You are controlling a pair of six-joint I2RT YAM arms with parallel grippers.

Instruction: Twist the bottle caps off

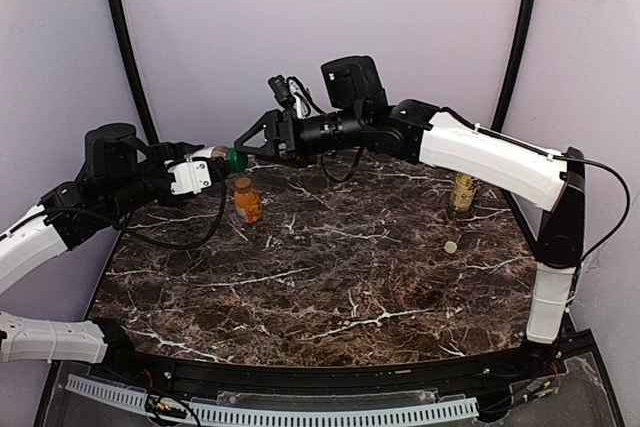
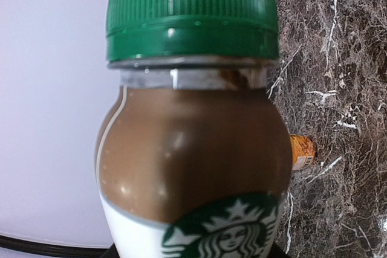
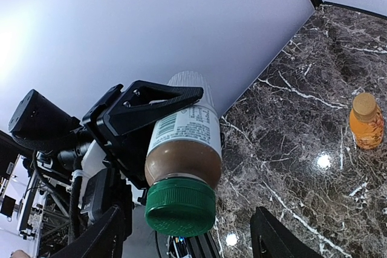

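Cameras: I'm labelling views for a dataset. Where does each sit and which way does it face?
Top external: above, behind the bases, looking down on the table; left arm and right arm show.
Left wrist: looks along its held bottle to the green cap; own fingers barely show.
Right wrist: faces the cap end-on, the left gripper holding the bottle; own open fingers at bottom.
All three share the cap and the orange bottle.

Bright, even light, glare spots on the marble table (image 3: 323, 161), the close-up bottle (image 2: 193, 149) slightly blurred
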